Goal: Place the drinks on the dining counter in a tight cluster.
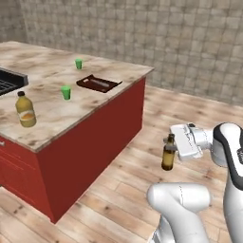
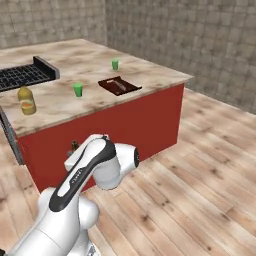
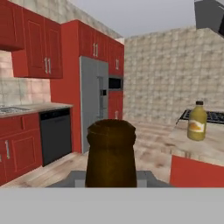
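Between our fingers (image 1: 174,148) the slim brown glass bottle (image 1: 168,153) hangs upright, pinched near its neck, out over the wooden floor (image 1: 142,156) and well clear of the desk. Its long axis runs straight up and down, so it is ready to be stood on its base once carried across. In the hand view the brown bottle's top sits right in front of the camera, and past it, up and to the right, we see the juice bottle (image 3: 197,121) on the desk edge.

From the left base view the matter is plain: the dining desk (image 1: 95,107) lies to the left of our fingers and higher than the bottle's base, so we judge the coming move to be a lift and a sweep leftward over the near corner. The squat juice bottle stands upright near the desk's front edge, just beside the black cooktop (image 1: 8,81), and that is where the cluster should form.

Two small green cups (image 1: 66,92) and a dark tray (image 1: 98,83) sit between the far corner and the juice bottle; the nearer cup could be clipped on the way in. We cannot spot the water bottle.
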